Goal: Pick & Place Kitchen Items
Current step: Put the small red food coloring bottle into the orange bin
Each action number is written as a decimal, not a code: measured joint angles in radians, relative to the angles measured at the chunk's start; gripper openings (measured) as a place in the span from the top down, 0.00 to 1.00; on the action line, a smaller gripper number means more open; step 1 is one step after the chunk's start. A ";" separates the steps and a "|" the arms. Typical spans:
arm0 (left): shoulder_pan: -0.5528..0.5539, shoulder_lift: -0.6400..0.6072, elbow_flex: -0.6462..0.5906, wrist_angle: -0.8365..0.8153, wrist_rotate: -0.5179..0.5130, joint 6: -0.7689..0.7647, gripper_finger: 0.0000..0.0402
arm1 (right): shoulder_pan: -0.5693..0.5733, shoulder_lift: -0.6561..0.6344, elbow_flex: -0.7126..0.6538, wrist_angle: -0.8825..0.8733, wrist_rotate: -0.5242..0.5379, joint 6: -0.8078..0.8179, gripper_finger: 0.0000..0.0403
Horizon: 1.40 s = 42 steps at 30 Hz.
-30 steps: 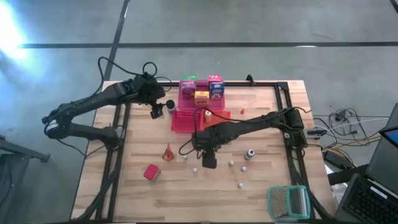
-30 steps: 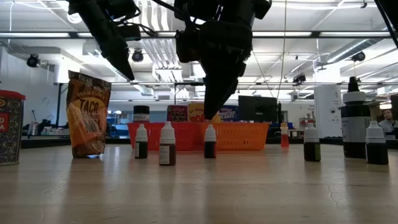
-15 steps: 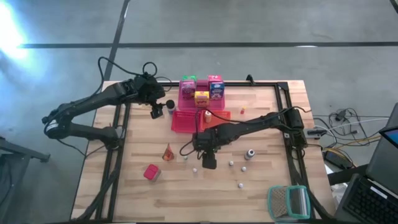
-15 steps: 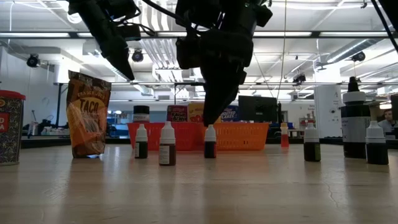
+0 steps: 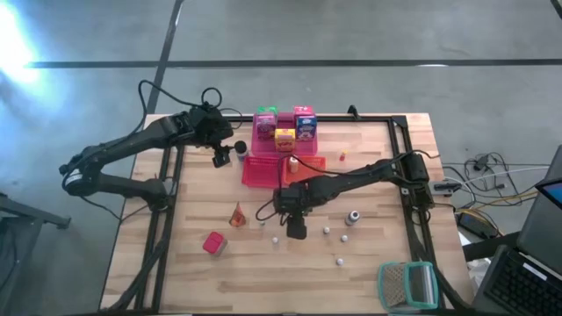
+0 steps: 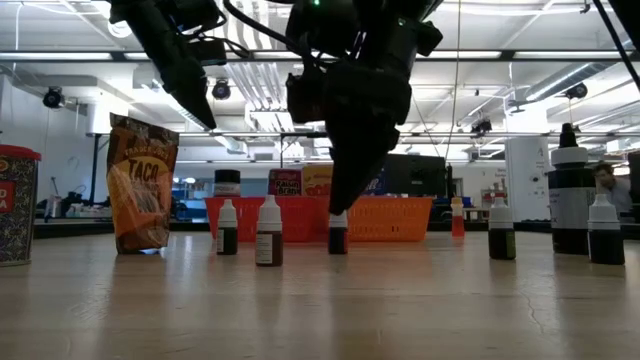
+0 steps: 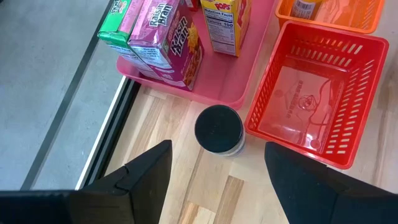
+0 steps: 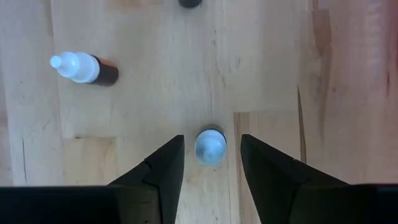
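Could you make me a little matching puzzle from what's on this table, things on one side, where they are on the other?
Things:
1. taco bag
2. black-lidded jar
3. white-capped bottle
4. pink cereal carton

Places:
A. standing in the pink tray
B. between the right gripper's fingers
C. beside the red basket, below the left gripper
D. standing near the red can

Pairs: 1-D, 2-C, 3-B, 4-A
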<state>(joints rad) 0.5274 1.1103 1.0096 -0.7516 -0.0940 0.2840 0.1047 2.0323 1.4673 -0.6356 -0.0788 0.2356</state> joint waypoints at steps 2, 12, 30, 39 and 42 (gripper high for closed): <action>0.000 0.000 0.000 0.000 0.000 0.000 0.35 | 0.000 0.000 -0.001 0.007 0.000 0.000 0.64; 0.000 0.000 0.000 0.000 0.000 0.000 0.35 | 0.000 0.000 -0.013 0.023 0.000 -0.001 0.70; 0.000 0.000 0.000 0.000 0.000 0.000 0.35 | 0.000 0.000 -0.013 0.022 -0.001 -0.003 0.84; 0.000 0.000 0.000 0.000 0.000 0.000 0.35 | 0.000 0.000 0.001 -0.014 -0.009 -0.008 0.84; 0.000 0.000 0.000 0.000 0.000 0.000 0.35 | -0.002 -0.001 0.028 -0.077 -0.010 -0.011 0.83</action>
<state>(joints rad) 0.5276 1.1103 1.0095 -0.7516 -0.0940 0.2840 0.1024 2.0311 1.4948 -0.7124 -0.0884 0.2243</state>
